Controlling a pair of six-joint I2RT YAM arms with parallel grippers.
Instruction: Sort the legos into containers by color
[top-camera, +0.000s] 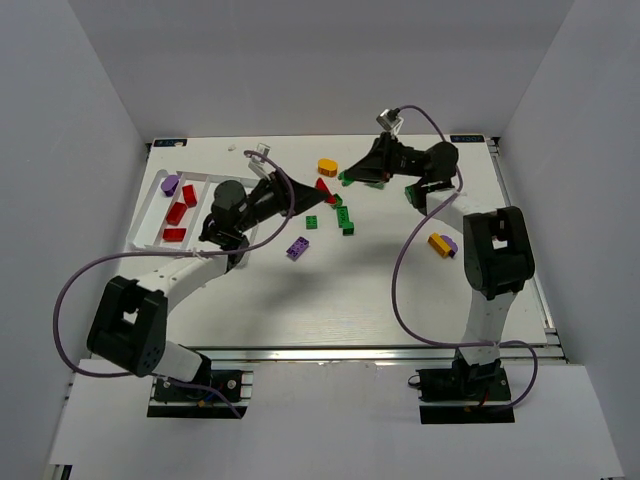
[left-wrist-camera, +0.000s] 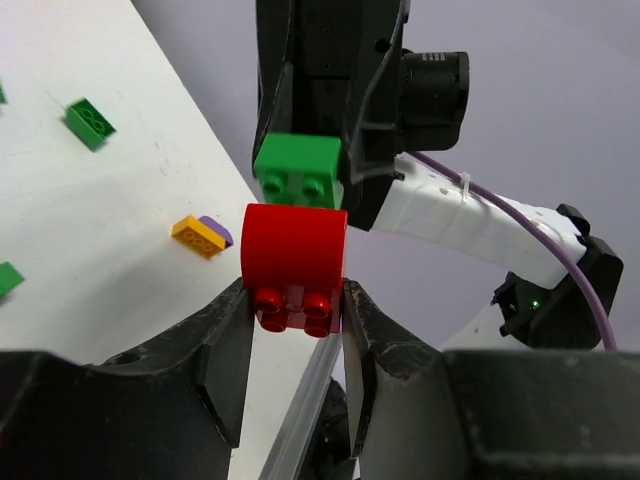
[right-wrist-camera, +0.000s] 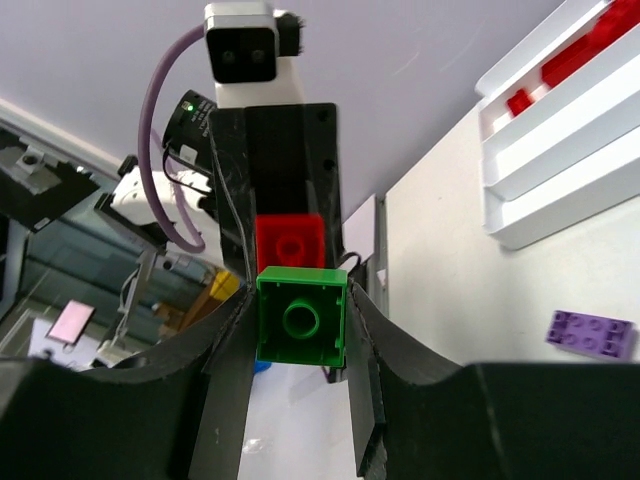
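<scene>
My left gripper (top-camera: 318, 188) is shut on a red brick (left-wrist-camera: 295, 262), held above the table's back middle. My right gripper (top-camera: 349, 177) faces it and is shut on a green brick (right-wrist-camera: 301, 317). The two bricks are end to end; I cannot tell if they touch. The green brick shows in the left wrist view (left-wrist-camera: 298, 172) and the red one in the right wrist view (right-wrist-camera: 290, 242). The white tray (top-camera: 146, 226) lies at the left with red bricks (top-camera: 181, 212) and a purple one (top-camera: 171, 184) in its compartments. Loose green bricks (top-camera: 345, 218), a purple brick (top-camera: 297, 247) and an orange brick (top-camera: 327, 166) lie mid-table.
An orange brick lying against a purple one (top-camera: 441, 243) sits beside the right arm. White walls enclose the table on three sides. The right arm's purple cable (top-camera: 400, 270) loops over the table's right half. The tray also shows in the right wrist view (right-wrist-camera: 560, 140).
</scene>
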